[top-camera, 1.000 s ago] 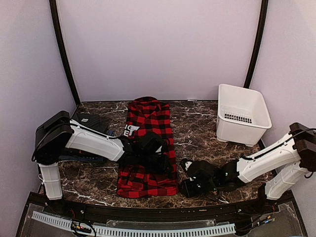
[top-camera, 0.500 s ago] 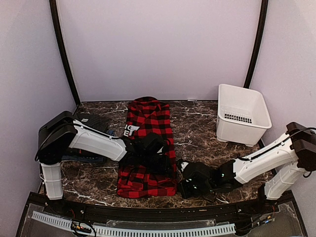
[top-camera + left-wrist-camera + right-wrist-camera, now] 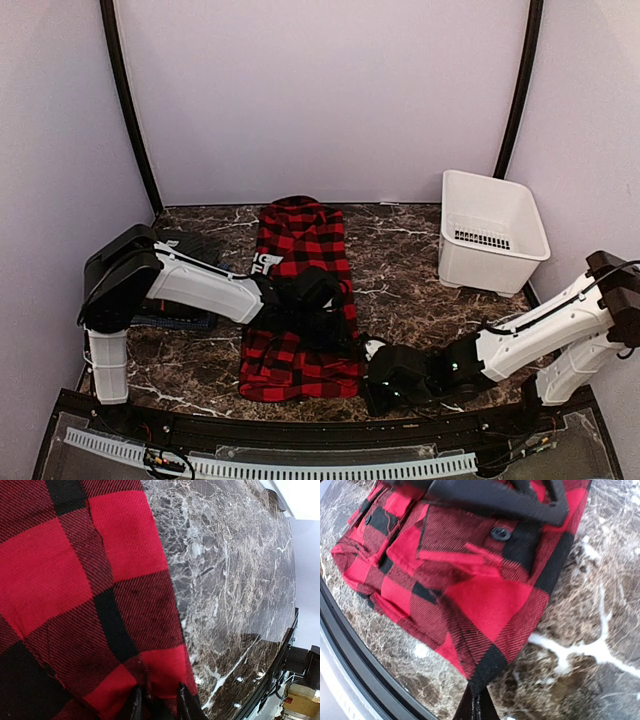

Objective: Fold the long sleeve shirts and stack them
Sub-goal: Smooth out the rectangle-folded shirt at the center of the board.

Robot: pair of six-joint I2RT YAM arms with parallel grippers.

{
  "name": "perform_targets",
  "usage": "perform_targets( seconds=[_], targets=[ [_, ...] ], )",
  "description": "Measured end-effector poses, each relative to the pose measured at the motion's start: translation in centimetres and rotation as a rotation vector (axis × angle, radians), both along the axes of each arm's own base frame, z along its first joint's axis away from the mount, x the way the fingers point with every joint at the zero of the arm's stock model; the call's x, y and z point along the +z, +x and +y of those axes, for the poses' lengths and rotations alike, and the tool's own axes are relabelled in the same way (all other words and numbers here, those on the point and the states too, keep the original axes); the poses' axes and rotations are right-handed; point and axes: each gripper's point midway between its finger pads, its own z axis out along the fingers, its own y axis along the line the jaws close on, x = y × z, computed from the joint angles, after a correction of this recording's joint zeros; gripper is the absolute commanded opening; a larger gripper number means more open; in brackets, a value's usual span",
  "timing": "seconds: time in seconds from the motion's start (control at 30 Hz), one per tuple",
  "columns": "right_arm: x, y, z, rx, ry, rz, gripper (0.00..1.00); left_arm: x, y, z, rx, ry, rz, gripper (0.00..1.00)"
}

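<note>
I see the dark marble worktop [image 3: 410, 250] with everything on it; the checked shirt [image 3: 300, 235] lies in a long strip down the middle, collar end far, hem end near me; white letters show at its left edge. The white basket [image 3: 480, 268] stands at the far right, well apart from the cloth. 1 black shirt [image 3: 188, 245] lies flat at the left, partly under the left arm. The left end effector [image 3: 159, 706] sits low over the checked shirt's right edge, its 2 fingers narrow with a fold of red cloth pinched between them. The right end effector [image 3: 476, 705] is closed, tips together on the shirt's near right corner.
</note>
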Motion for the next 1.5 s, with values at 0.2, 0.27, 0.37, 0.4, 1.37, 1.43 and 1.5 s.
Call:
perform_targets(
  seconds=[0.2,0.27,0.37,0.4,1.37,1.43,1.5],
  targets=[
    [-1.0,-1.1,-0.1,-0.004,-0.025,0.009,0.03,0.0,0.1,-0.1,0.001,0.0,0.002,0.23],
    [-1.3,-1.2,-0.4,-0.012,-0.031,0.016,0.07,0.0,0.1,-0.2,0.0,0.001,0.002,0.23],
    [-1.2,-1.4,-0.7,-0.017,-0.033,0.022,0.15,0.1,0.1,-0.3,-0.007,0.008,0.0,0.23],
    [-1.0,-1.4,-0.9,-0.02,-0.033,0.023,0.16,0.1,0.1,-0.3,-0.011,0.011,-0.001,0.24],
    [-0.5,1.0,-0.4,-0.057,0.089,0.171,0.13,5.8,-4.0,16.8,0.194,0.066,-0.114,0.24],
    [-1.1,0.5,-0.8,-0.051,0.083,0.196,0.13,5.3,-4.5,18.4,0.221,0.065,-0.101,0.25],
    [-1.1,0.4,-0.6,-0.047,0.094,0.203,0.14,4.6,-5.0,19.8,0.249,0.067,-0.084,0.25]
  ],
)
